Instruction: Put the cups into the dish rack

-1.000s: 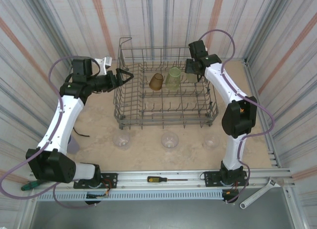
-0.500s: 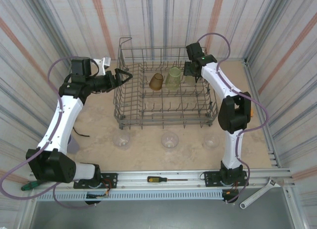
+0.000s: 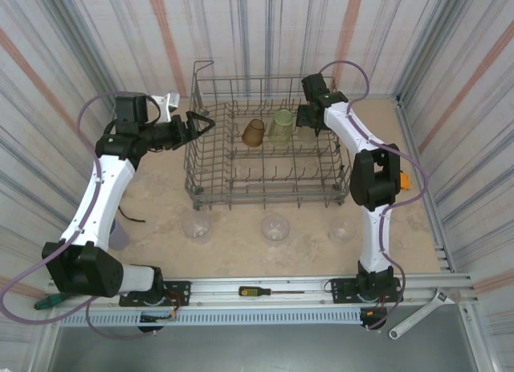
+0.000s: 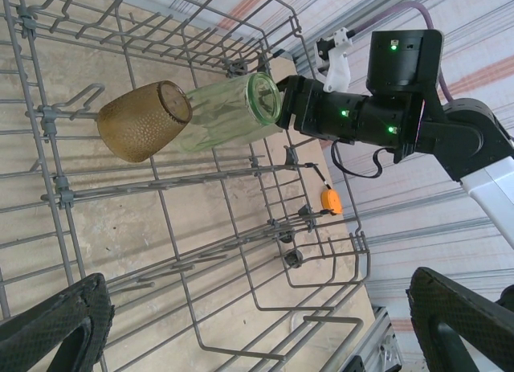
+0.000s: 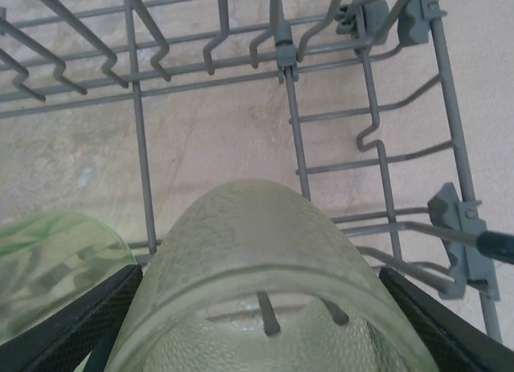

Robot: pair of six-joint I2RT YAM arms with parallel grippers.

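The grey wire dish rack (image 3: 210, 179) stands mid-table. Inside it an amber cup (image 3: 253, 132) (image 4: 144, 121) and a pale green cup (image 3: 280, 127) (image 4: 233, 111) lie side by side. My right gripper (image 3: 310, 117) (image 5: 261, 308) is shut on a yellowish-clear cup (image 5: 257, 235) at the rack's far right, low over the tines, beside the green cup (image 5: 48, 259). My left gripper (image 3: 205, 123) (image 4: 257, 324) hangs open at the rack's left wall, holding nothing. Three clear cups (image 3: 197, 226) (image 3: 275, 226) (image 3: 342, 230) sit on the table in front of the rack. A lavender cup (image 3: 118, 234) peeks out behind the left arm.
A small orange round object (image 4: 330, 200) lies to the right of the rack. A screwdriver (image 3: 261, 292) rests on the front rail, a wrench (image 3: 418, 316) at the front right, and a green-handled tool (image 3: 48, 301) at the front left. Striped walls enclose the table.
The right arm's elbow has swung inward toward the rack, and its gripper with the cup has shifted slightly left. The left arm has not moved.
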